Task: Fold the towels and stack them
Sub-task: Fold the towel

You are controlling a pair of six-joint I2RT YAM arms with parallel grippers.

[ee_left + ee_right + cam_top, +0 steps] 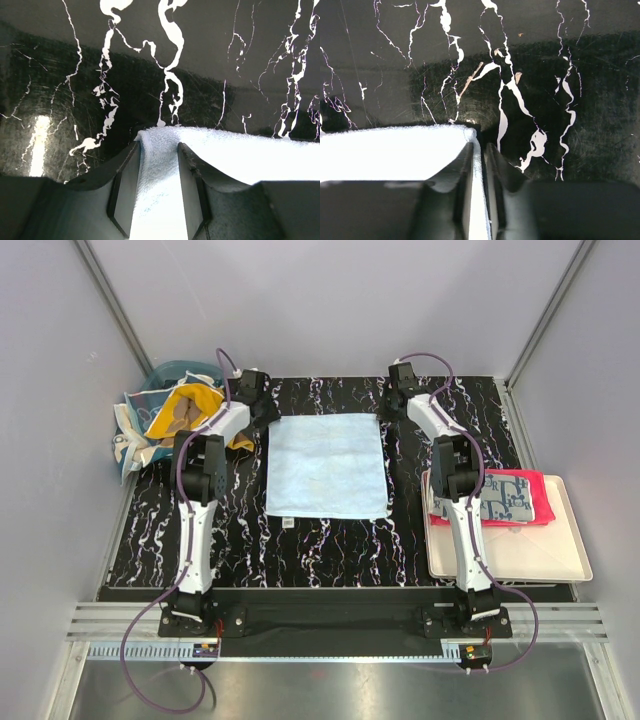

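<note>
A plain light blue towel [327, 465] lies spread flat on the black marbled table [330, 540]. My left gripper [268, 410] is at its far left corner. In the left wrist view the gripper [159, 146] is open, with the towel corner [160, 165] lying between the jaws. My right gripper [392, 405] is at the far right corner. In the right wrist view it [479, 146] is closing on the towel's edge [395, 150]. A yellow towel [185, 410] and a teal patterned one [130, 435] sit in the basket. A red towel [540, 480] and a grey patterned towel [505, 498] lie folded on the tray.
The translucent teal basket [165, 375] stands at the far left edge of the table. The cream tray [520, 555] lies at the right, partly under the right arm. Grey walls close in the back and sides.
</note>
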